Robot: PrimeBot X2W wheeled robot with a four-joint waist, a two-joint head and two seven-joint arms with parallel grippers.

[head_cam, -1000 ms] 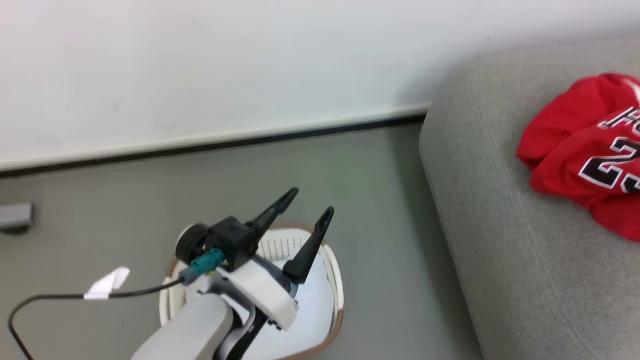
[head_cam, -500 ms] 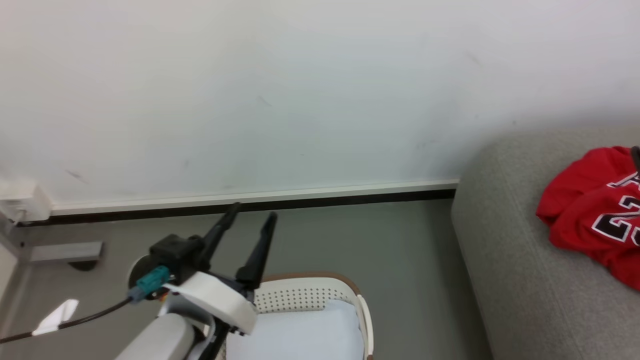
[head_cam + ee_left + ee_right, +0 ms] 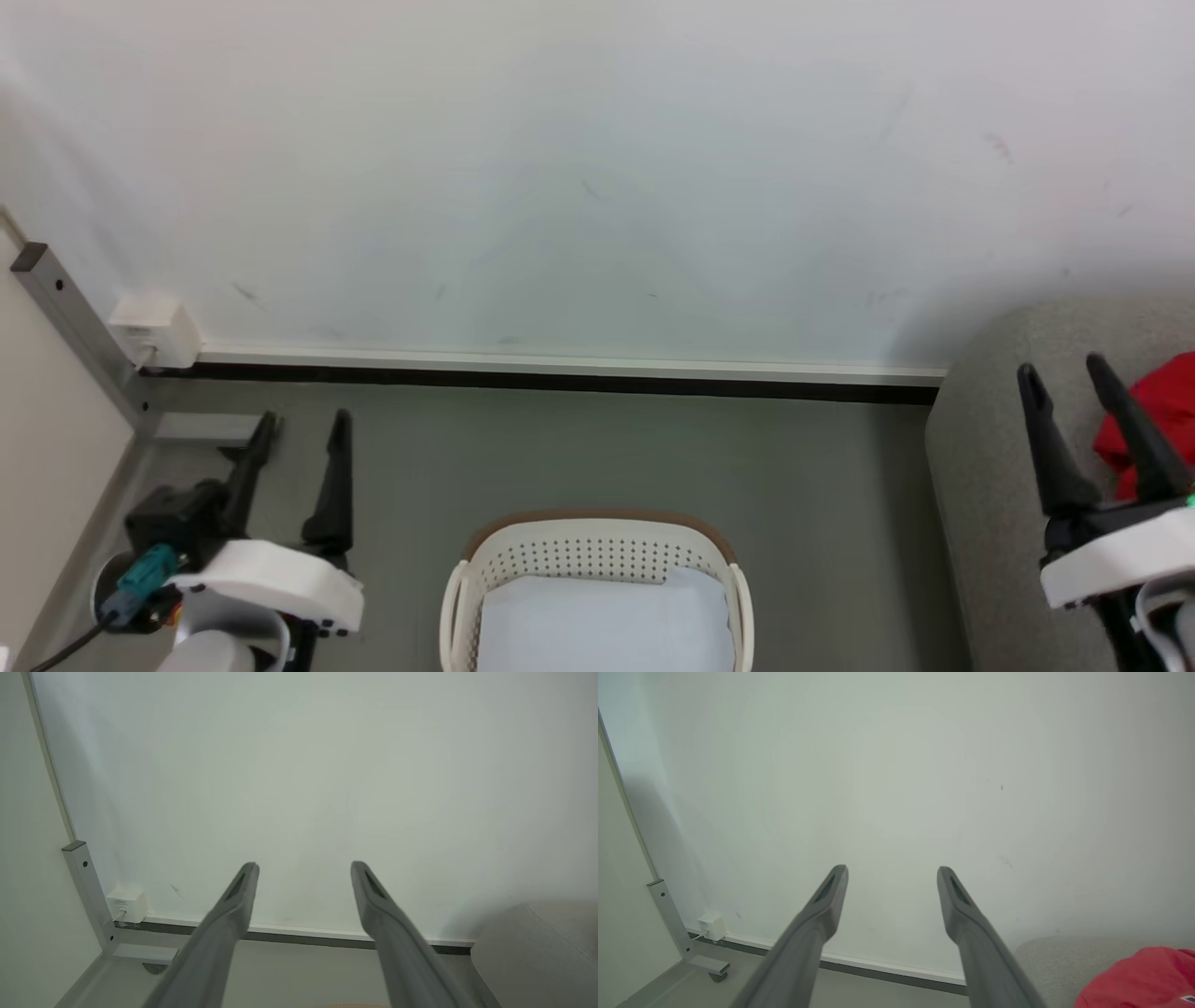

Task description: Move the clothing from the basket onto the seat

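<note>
The white perforated basket (image 3: 597, 551) with a brown rim stands on the floor at the bottom centre of the head view, holding a flat pale sheet (image 3: 602, 625). The red clothing (image 3: 1153, 425) lies on the grey seat (image 3: 990, 485) at the right edge, partly hidden behind my right gripper (image 3: 1061, 369). It also shows as a red heap (image 3: 1143, 980) on the seat (image 3: 1055, 956) in the right wrist view. My right gripper stands open and empty over the seat's left end. Left of the basket, my left gripper (image 3: 305, 420) is open and empty above the floor. Both wrist views show spread fingers (image 3: 229, 905) (image 3: 822, 910) with nothing between them.
A white wall with a dark baseboard (image 3: 560, 378) runs behind the basket. A grey metal post (image 3: 79, 336) with a foot and a white wall box (image 3: 154, 331) stand at the left. Grey floor (image 3: 822, 467) lies between basket and seat.
The head camera has swung left and tilted up, so the seat has slid to the right edge. My left gripper moved off the basket to its left. My right gripper has come into view.
</note>
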